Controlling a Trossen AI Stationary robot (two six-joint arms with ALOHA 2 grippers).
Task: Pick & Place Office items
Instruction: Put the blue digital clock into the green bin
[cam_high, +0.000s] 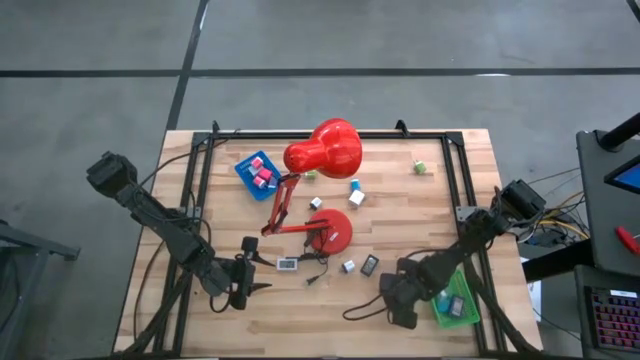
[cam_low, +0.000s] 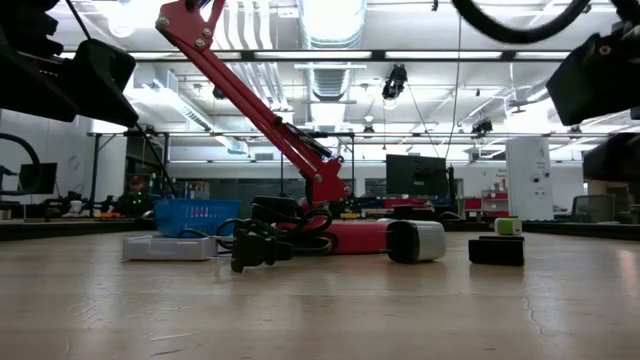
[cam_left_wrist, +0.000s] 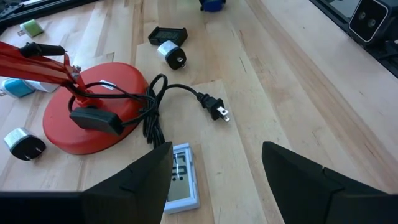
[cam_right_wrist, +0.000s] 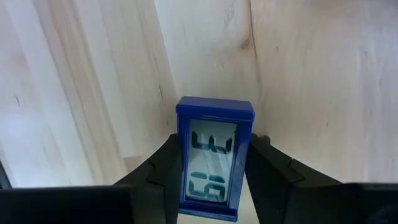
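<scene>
Gripping a small blue digital clock (cam_right_wrist: 215, 163) between its 2 dark fingers (cam_right_wrist: 160, 171), the right gripper (cam_high: 403, 305) hangs over the front of the table, near the green tray (cam_high: 460, 312) and well to the right of the red desk lamp (cam_high: 322, 190). The clock stands upright in the jaws, its display facing the wrist camera, with bare wood behind it.

The hold looks narrow: the pads meet only the clock's lower sides, so a quick swing toward the tray could tip or twist it loose. Whether it is clear of the table cannot be told from above.

The left gripper (cam_high: 243, 284) waits to the lamp's front left, its fingers (cam_left_wrist: 144, 180) wide apart and holding nothing, poised well above the table to the left of a white digital clock (cam_left_wrist: 180, 176) lying flat beside the lamp's round base. The lamp's black cord and plug (cam_left_wrist: 214, 109) sprawl just beyond that clock; a careless descent there could snag the cord and drag the lamp.

Other small items, including a white-and-black cylinder (cam_left_wrist: 170, 53) and a dark flat rectangle (cam_left_wrist: 167, 33), lie scattered beyond the base, and pink pieces sit in the blue tray (cam_high: 257, 173) behind the lamp.
</scene>
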